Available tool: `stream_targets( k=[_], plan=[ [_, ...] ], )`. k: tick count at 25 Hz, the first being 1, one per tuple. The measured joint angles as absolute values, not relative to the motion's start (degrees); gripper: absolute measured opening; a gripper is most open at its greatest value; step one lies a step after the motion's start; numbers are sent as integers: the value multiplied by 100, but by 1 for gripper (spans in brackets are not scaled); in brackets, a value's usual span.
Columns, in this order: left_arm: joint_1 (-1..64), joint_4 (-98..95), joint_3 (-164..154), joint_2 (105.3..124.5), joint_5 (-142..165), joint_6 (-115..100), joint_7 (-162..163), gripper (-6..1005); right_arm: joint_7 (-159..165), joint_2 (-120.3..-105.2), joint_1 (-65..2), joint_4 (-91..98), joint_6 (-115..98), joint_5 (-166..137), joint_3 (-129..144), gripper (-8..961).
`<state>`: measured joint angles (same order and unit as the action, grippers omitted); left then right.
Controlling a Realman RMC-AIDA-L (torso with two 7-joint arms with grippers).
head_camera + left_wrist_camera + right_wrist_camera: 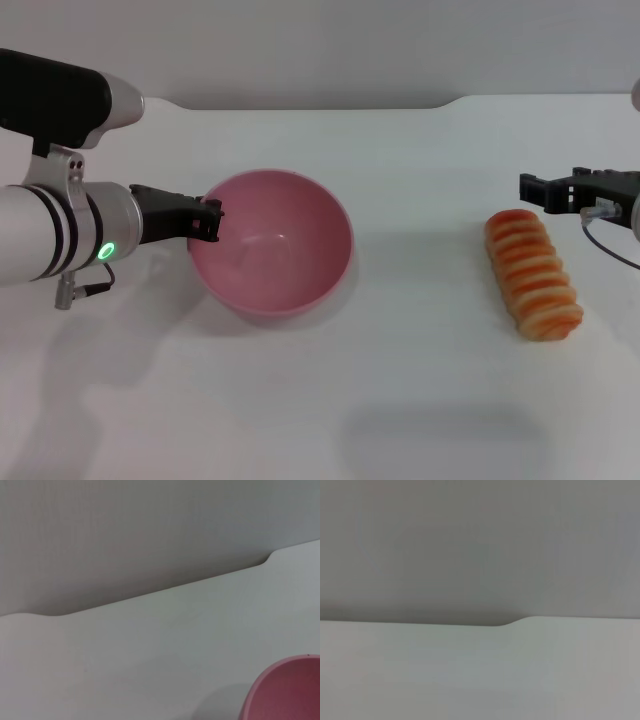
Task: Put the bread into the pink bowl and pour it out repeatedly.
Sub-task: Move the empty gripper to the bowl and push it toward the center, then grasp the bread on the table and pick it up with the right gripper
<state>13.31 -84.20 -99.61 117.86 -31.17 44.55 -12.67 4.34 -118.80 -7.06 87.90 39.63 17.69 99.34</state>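
Note:
The pink bowl (290, 225) stands on the white table left of centre, empty, its opening tipped a little toward me. My left gripper (211, 220) reaches in from the left and is shut on the bowl's left rim. A piece of the bowl's rim also shows in the left wrist view (287, 692). The bread (533, 273), an orange-and-cream ridged loaf, lies on the table at the right, ridged side up. My right gripper (540, 190) hovers just beyond the bread's far end, holding nothing.
The white table (400, 400) runs back to a grey wall, with a step in its far edge (455, 103). Both wrist views show only tabletop and wall besides the bowl.

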Motion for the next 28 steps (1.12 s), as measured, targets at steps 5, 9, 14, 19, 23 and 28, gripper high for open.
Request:
stream_targets(
  k=[5, 9, 14, 19, 23, 28],
  plan=[
    [1368, -8386, -9915, 11785, -3105, 4456, -1278, 48, 434, -11881, -726, 8907, 4197, 1764, 9931, 664],
    [1379, -8381, -9889, 11779, -3085, 4456, -1282, 48, 485, -11896, -708, 8748, 4120, 1766, 9922, 664],
    [1380, -8377, -9873, 11777, -3032, 4456, -1283, 48, 604, -11901, -831, 8413, 4053, 1766, 9953, 665],
    [1381, -8375, -9869, 11771, -3031, 4468, -1288, 47, 657, -11901, -966, 8172, 4038, 1771, 9962, 666],
    [1388, -8375, -9866, 11769, -3032, 4472, -1312, 47, 706, -11900, -1091, 7952, 4003, 1777, 9965, 663],
    [1414, -8379, -9860, 11768, -3032, 4476, -1359, 47, 739, -11909, -1263, 7658, 3942, 1806, 9968, 647]
  ],
)
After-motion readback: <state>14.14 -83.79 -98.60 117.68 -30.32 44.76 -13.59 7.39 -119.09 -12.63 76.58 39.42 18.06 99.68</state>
